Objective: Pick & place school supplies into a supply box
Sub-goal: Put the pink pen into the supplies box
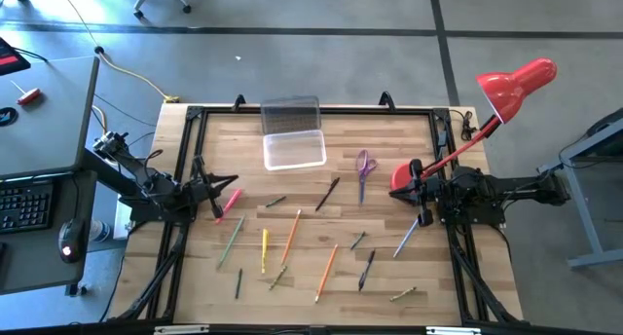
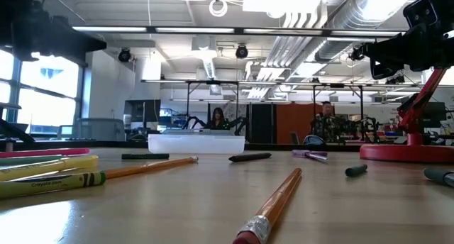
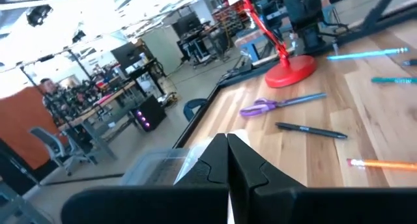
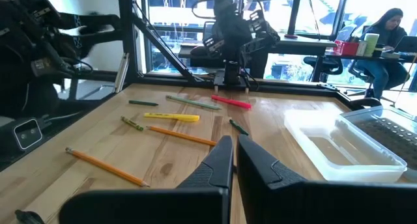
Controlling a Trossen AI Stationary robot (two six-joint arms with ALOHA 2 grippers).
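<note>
On the pale wooden table [image 1: 311, 277] the clear plastic supply box [image 1: 294, 148] sits open near the far edge, empty, pencils and pens scattered toward the near edge. The left gripper [image 1: 216, 193] hangs by the pink-red marker [image 1: 229, 204] at the left edge, fingers together; the right gripper [image 1: 424, 216], pressed shut, waits at the right edge. To take the marker, I judge the fingers should part first and straddle its middle.

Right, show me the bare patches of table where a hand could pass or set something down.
Bare wood lies between the supply box and the left gripper, and again between the box and the purple scissors. The near right corner past the small pen is also free. The middle band, from the pink marker across the orange pencils to the silver pen, is crowded.
</note>
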